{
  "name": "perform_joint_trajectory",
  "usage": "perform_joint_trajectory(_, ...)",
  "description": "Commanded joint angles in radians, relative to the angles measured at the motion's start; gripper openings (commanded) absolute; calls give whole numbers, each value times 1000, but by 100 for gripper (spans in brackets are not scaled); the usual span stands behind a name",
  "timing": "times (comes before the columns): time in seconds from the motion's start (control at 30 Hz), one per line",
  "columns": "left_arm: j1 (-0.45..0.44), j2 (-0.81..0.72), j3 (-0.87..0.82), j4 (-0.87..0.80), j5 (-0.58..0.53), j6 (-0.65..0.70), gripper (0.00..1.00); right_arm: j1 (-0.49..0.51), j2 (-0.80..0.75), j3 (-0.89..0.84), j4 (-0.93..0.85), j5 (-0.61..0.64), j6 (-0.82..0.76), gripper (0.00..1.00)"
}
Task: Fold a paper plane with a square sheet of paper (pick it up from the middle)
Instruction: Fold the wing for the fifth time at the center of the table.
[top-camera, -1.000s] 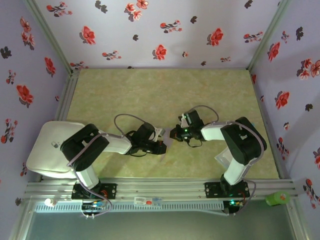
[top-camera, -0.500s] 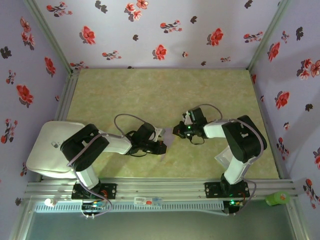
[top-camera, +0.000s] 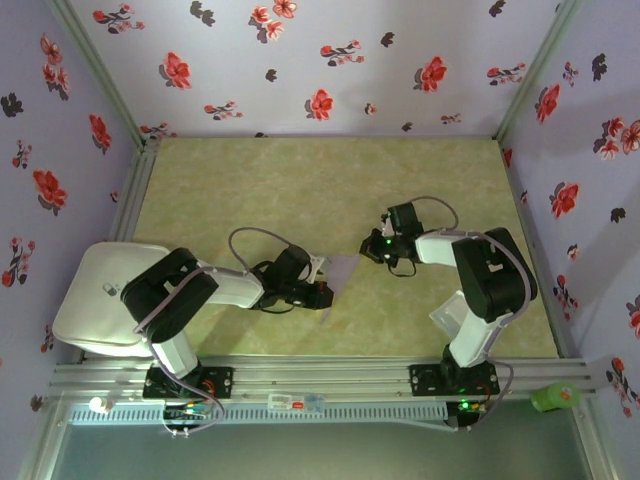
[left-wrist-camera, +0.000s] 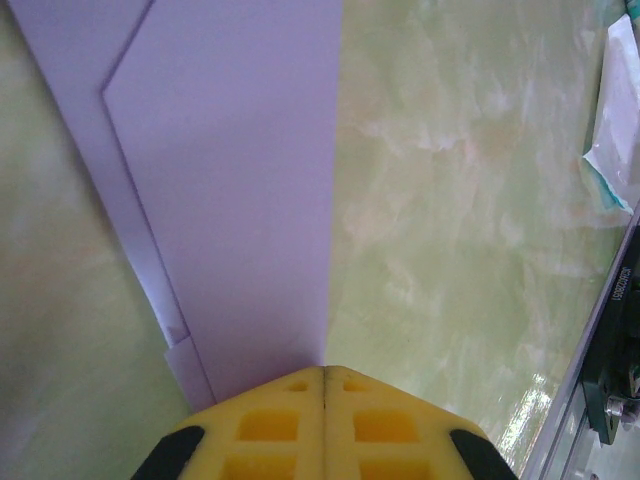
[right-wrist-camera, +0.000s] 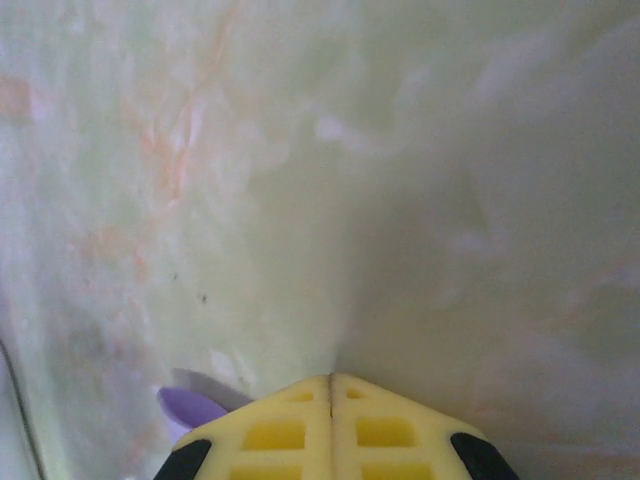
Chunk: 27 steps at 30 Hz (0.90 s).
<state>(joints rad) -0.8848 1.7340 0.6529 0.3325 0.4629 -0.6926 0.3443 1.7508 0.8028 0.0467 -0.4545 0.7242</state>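
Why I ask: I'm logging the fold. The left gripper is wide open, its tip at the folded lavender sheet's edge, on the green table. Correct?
No. The left gripper is shut, not wide open: the left wrist view shows its yellow fingers meeting with no gap. Its tip is at the folded lavender sheet's edge, on the green table.

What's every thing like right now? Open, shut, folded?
paper: folded, lying flat on the table
left gripper: shut, tips over the paper's near end
right gripper: shut, over bare table, a paper corner just beside it
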Motion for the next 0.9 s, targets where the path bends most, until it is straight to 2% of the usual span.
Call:
perform_joint_trajectory(0.0, -22, 35, -38, -207, -31, 28, 0, -13, -18, 36, -105, 70, -53, 3)
perform_joint_trajectory(0.17, -23, 28, -48, -186, -39, 8, 0, -11, -130, -5, -71, 15, -42, 6)
perform_joint_trajectory(0.37, -23, 32, -38, -184, -44, 4, 0, 47, -193, -126, 144, -147, 56, 6)
perform_joint_trajectory(0.53, -26, 29, -39, -184, -47, -1, 0, 134, -158, -142, 144, -208, 27, 5)
perform_joint_trajectory(0.87, -27, 32, -27, -191, -54, -5, 0, 147, -48, -120, 112, -201, -21, 4)
